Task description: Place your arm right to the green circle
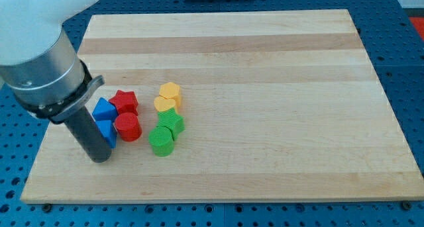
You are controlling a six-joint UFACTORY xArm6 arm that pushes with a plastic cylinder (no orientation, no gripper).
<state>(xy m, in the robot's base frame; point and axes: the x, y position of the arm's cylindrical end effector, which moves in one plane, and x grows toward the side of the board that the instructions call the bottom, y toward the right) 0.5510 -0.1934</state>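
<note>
Resting left of green circle (161, 141): my tip (100, 159).

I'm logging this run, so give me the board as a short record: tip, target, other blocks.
tip: my tip near the board's left edge, left of all blocks, beside the lower blue block
target: green circle, lowest of the cluster; its right side is bare
other blocks: green star, yellow pair, red star, red circle, upper blue block

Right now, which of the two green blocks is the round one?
The green circle, the lower of the pair, nearer the view's bottom. The green block above it has a notched, star-like outline. My tip is left of both.
</note>
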